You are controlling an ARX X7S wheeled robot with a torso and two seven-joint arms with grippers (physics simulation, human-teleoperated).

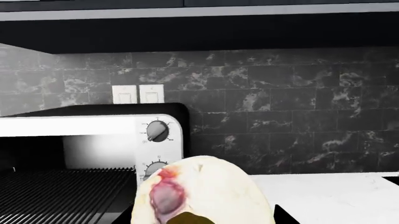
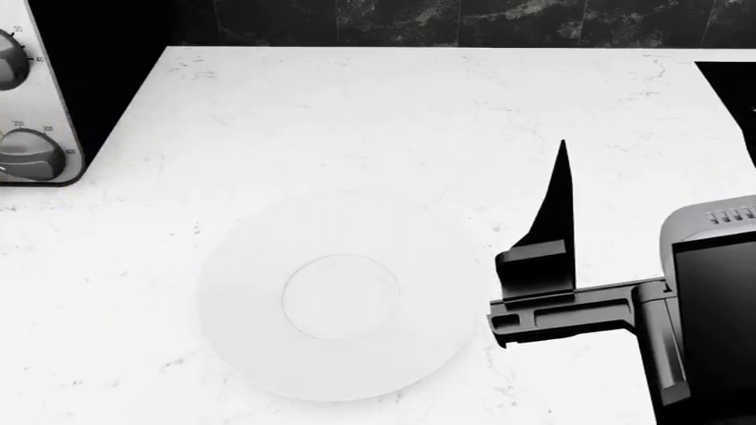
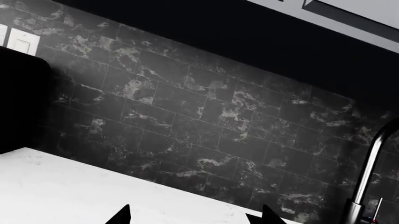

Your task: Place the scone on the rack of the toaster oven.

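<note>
Before the toaster oven (image 1: 93, 140), left gripper (image 1: 203, 219) clasping scone (image 1: 203, 191)

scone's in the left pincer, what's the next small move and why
Probably carry the scone sideways toward the open toaster oven and over the rack. The left wrist view shows it in front of the dial panel, beside the cavity, not yet above the wires.
</note>
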